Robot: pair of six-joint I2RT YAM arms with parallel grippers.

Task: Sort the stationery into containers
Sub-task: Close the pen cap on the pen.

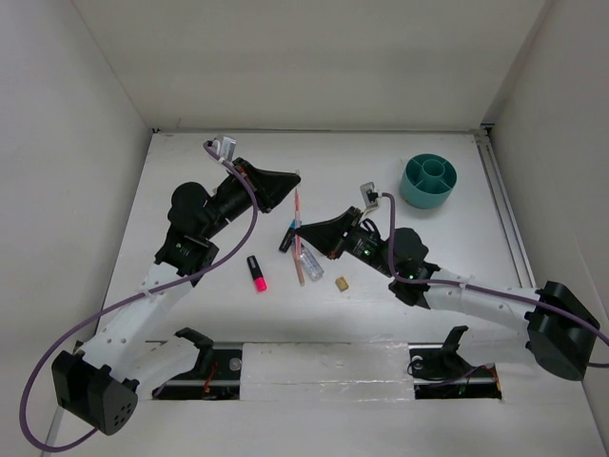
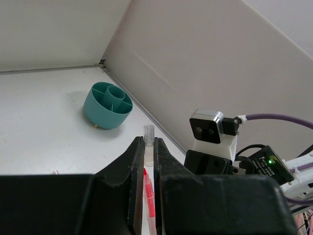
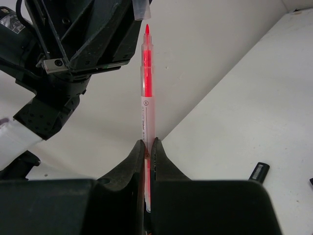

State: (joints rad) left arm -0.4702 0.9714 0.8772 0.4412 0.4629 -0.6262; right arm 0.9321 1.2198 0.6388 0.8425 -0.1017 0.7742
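**Top external view.** The teal organiser (image 1: 428, 181) stands near the far right corner of the table (image 1: 438, 276). At mid-table the left gripper (image 1: 292, 180) and the right gripper (image 1: 303, 228) meet along a pink pen (image 1: 297, 205), which runs from far to near. How wide either pincer stands cannot be told from this view. Toward the near edge lie a pink-capped marker (image 1: 257, 273), a tan block (image 1: 342, 283) and a clear bottle (image 1: 310, 260). A blue-capped marker (image 1: 287, 236) lies just left of the right gripper.

**Left wrist view.** The left gripper's jaws are nearly together and pinch a clear cap (image 2: 148, 131), which juts past the fingertips. The pen's pink tip shows between the fingers, behind the cap. The organiser, with its central cup and divided ring, sits beyond, by the table's right edge.

**Right wrist view.** The right gripper's jaws are closed to a narrow slit on the pen's clear barrel. The pen stands straight out from the fingers. Its pink tip is bare and lies just short of the cap in the left gripper; tip and cap are apart.
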